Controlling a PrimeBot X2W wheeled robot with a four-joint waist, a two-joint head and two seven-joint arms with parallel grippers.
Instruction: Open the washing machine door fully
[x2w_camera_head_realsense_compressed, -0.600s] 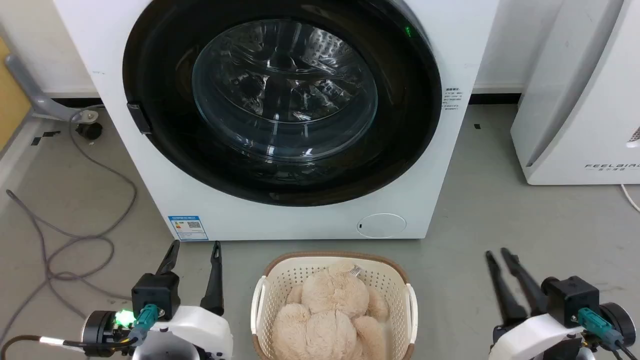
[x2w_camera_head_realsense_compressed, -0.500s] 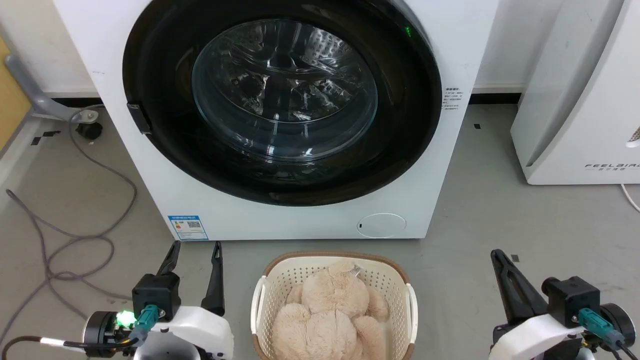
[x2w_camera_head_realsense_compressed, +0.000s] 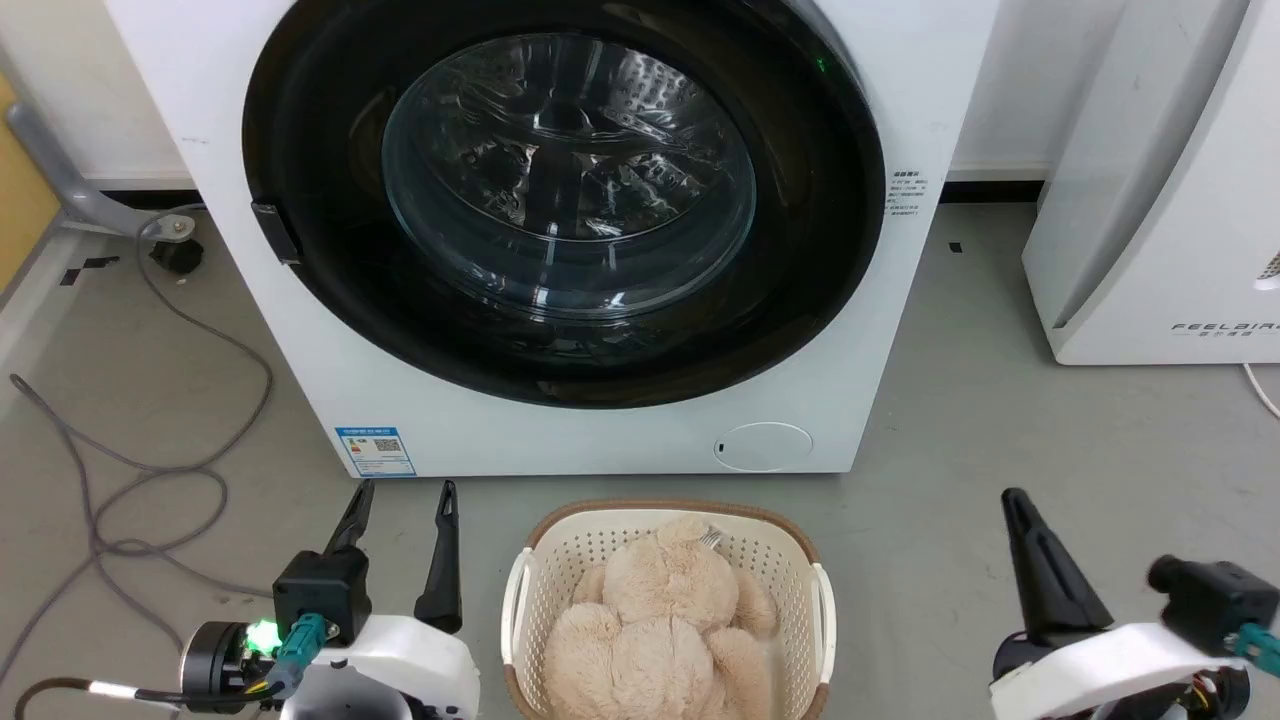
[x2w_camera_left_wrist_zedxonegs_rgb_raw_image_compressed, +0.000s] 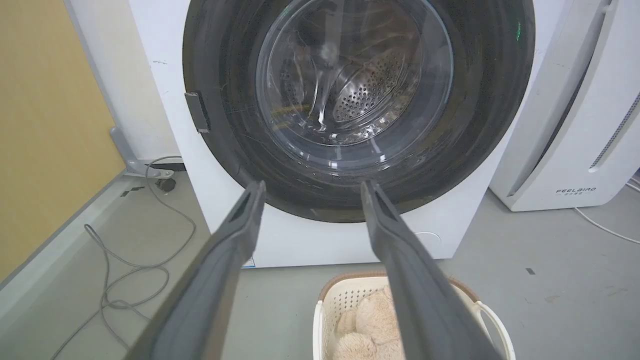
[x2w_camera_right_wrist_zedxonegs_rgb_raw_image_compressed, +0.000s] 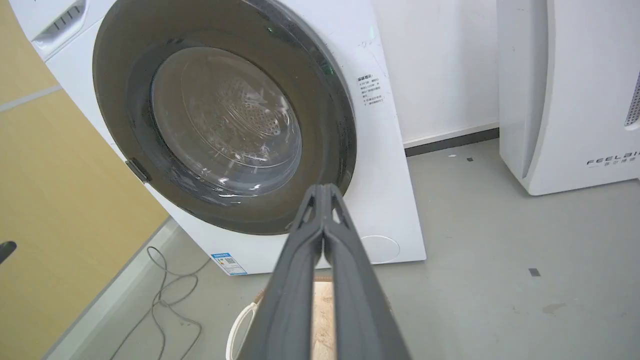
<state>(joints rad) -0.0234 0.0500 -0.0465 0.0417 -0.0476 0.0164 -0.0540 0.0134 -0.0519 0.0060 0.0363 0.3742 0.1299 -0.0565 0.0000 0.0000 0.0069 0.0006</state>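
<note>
We are facing the washing machine (x2w_camera_head_realsense_compressed: 620, 440). The washing machine door (x2w_camera_head_realsense_compressed: 565, 180) is sitting shut, flush against the white front, just behind the basket (x2w_camera_head_realsense_compressed: 522, 590) on the floor. Our left hand (x2w_camera_head_realsense_compressed: 406, 487) is hovering low with its fingers spread wide. Our right hand (x2w_camera_head_realsense_compressed: 1014, 497) is showing its fingers pressed together on nothing. We are judging the door stiff, fairly heavy with its glass bowl, and too glossy to pinch, so we are eyeing the small dark tab (x2w_camera_head_realsense_compressed: 277, 232) on its left edge.

Washing machine door (x2w_camera_head_realsense_compressed: 820, 250), top cut off; blue label (x2w_camera_head_realsense_compressed: 375, 452), print too small.
</note>
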